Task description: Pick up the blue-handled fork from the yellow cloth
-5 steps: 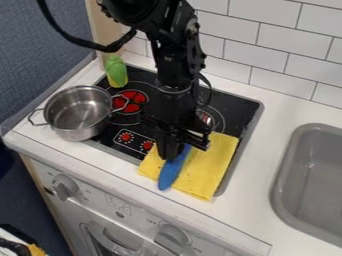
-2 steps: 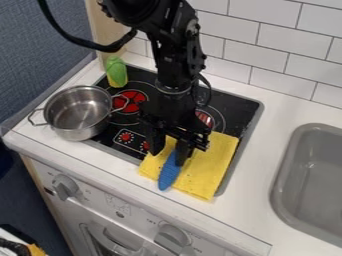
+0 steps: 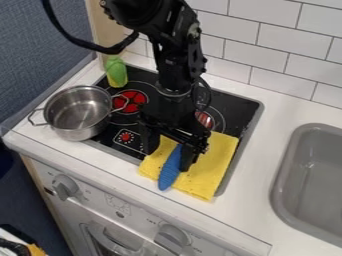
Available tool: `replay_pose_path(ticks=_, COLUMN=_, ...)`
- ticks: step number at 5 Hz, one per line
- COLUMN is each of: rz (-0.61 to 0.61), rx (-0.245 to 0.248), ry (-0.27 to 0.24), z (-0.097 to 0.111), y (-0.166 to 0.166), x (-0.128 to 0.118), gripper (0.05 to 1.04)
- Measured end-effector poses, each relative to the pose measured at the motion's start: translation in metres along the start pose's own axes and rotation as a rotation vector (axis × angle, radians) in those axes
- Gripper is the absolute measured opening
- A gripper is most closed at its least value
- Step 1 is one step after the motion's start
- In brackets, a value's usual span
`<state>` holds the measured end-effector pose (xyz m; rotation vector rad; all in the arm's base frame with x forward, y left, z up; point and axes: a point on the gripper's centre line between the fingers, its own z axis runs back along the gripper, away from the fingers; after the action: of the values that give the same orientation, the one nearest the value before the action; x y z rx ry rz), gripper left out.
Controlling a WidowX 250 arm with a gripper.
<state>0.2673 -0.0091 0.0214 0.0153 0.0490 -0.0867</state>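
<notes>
Blue toy (image 3: 169, 172) lay on the yellow cloth (image 3: 210, 167) between the wide-open, empty pincer's (image 3: 167, 159) fingers; keeping them centred, without dragging cloth, seemed wise.

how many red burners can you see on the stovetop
2: one burner beside the metal pot, the other burner near the yellow cloth, partly hidden by the arm. The arm or cloth may hide more.
</notes>
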Motion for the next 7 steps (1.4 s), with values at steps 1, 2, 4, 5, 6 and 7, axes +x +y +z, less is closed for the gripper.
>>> replay_pose_path(ticks=1, rz=0.001, rx=0.005, ry=0.008, z=-0.004, y=0.001, x=0.002, gripper=0.999)
replay_pose_path(ticks=2, rz=0.001, rx=0.006, ry=0.005, z=-0.004, y=0.001, x=0.003, gripper=0.945)
replay_pose_path(ticks=4, rz=-0.014, rx=0.004, ry=0.003, z=-0.004, y=-0.002, x=0.003, gripper=0.391)
replay_pose_path(ticks=5, rz=-0.019, rx=-0.001, ry=0.007, z=-0.004, y=-0.003, x=0.003, gripper=0.363)
replay_pose_path(ticks=6, rz=-0.012, rx=-0.013, ry=0.004, z=0.006, y=0.002, x=0.004, gripper=0.363)
replay_pose_path(ticks=7, rz=0.066, rx=-0.037, ry=-0.123, z=0.054, y=0.027, x=0.025, gripper=0.363)
